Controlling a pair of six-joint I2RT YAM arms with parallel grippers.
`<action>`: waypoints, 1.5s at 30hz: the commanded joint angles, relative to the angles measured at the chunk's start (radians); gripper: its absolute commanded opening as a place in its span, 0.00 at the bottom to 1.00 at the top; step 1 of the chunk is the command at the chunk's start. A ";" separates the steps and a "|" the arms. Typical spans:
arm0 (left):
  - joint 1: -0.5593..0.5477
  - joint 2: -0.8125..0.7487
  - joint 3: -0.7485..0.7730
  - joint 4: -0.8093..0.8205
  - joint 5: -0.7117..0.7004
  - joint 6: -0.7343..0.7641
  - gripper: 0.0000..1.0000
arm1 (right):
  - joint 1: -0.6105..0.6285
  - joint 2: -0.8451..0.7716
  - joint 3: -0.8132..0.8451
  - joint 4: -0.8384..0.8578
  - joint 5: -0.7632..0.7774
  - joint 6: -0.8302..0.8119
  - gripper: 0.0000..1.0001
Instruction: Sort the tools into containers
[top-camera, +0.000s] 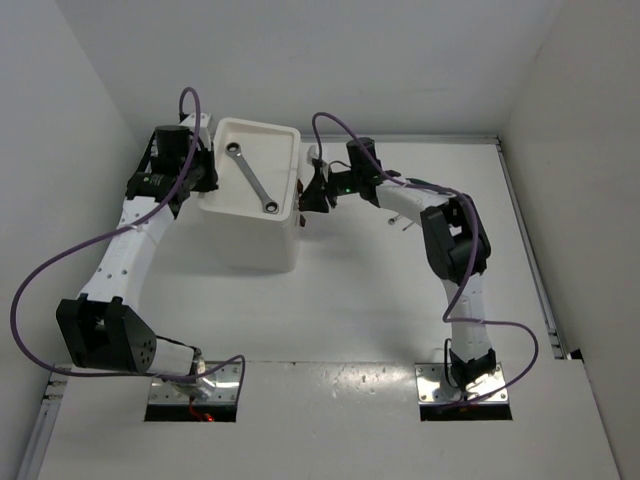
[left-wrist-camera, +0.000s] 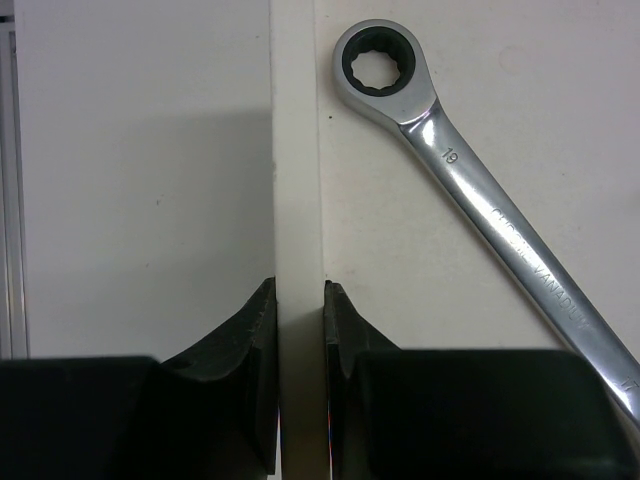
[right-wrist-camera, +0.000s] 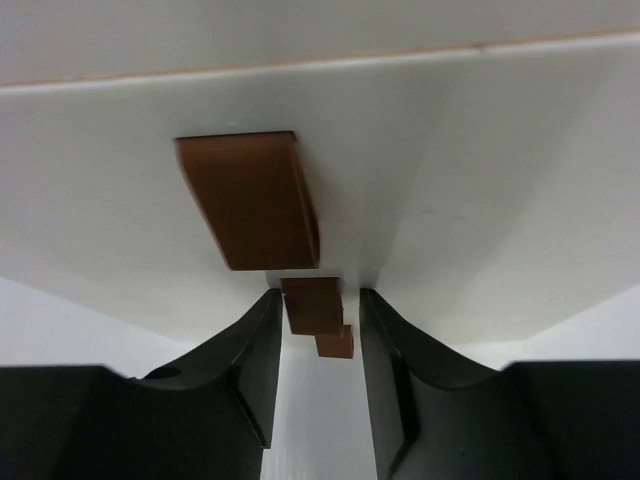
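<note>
The white tabletop (top-camera: 400, 300) carries, toward its far-left corner, a smooth white plastic drawer box (top-camera: 250, 240), square-sided with a shallow rimmed tray on top. The left hand (left-wrist-camera: 297, 292) pinches the tray's left rim, apparently to steady it. The right hand (right-wrist-camera: 320, 297), narrowly parted, straddles a small brown slab handle (right-wrist-camera: 308, 303) on the box's right face. Opening a drawer looks like the step in hand, so next it must close and pull straight. A slim polished steel wrench (top-camera: 252, 178) lies slantwise in the tray.
</note>
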 joint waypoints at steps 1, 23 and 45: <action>-0.016 0.008 -0.019 -0.071 0.094 -0.014 0.00 | 0.035 0.021 0.050 0.081 0.031 0.033 0.35; 0.020 -0.058 -0.046 -0.034 0.013 -0.097 0.00 | -0.099 -0.199 -0.187 -0.074 0.035 -0.136 0.00; 0.020 -0.077 -0.074 -0.025 0.003 -0.106 0.00 | -0.272 -0.229 -0.218 -0.183 -0.007 -0.199 0.00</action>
